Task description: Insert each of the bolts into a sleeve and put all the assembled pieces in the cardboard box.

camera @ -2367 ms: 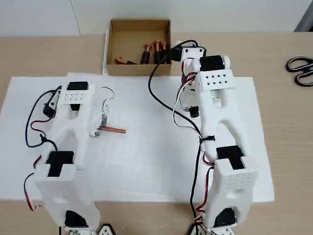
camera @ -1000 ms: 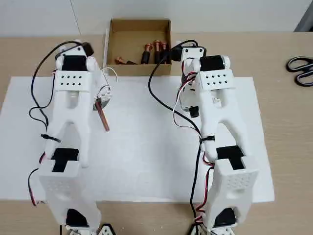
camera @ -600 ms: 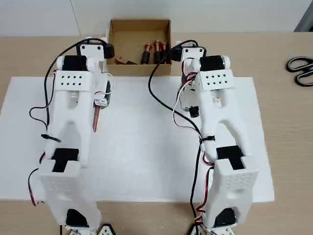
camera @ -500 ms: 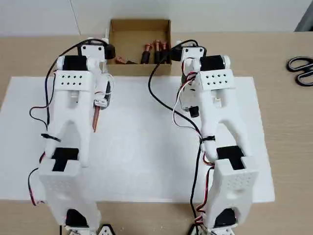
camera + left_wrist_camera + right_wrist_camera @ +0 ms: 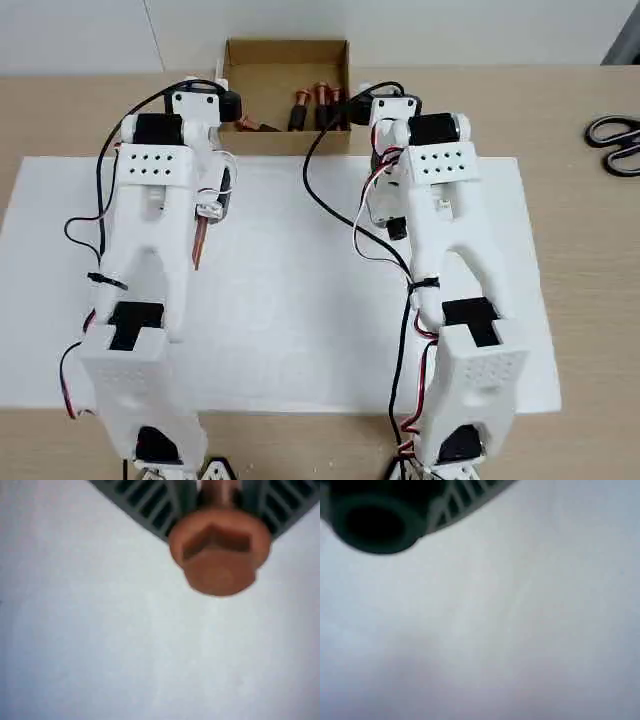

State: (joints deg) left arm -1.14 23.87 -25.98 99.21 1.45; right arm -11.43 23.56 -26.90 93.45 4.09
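1. Now the copper bolt (image 5: 217,550) is seen clamped in the left gripper (image 5: 208,208), its head turned towards the wrist camera, hung over the white sheet (image 5: 290,300) at about 10 o'clock.
2. A black sleeve (image 5: 375,527) is gripped tight by the right gripper (image 5: 388,215), at about 1 o'clock on the sheet.
3. Bolt and sleeve are held well apart.
4. At 12 o'clock the cardboard box (image 5: 285,47) is found, with assembled pieces (image 5: 318,105) laid in its 3 o'clock half.

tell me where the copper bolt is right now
The bolt is gripped in the left tool, hanging over the white sheet on the left of the high view, just short of the cardboard box.
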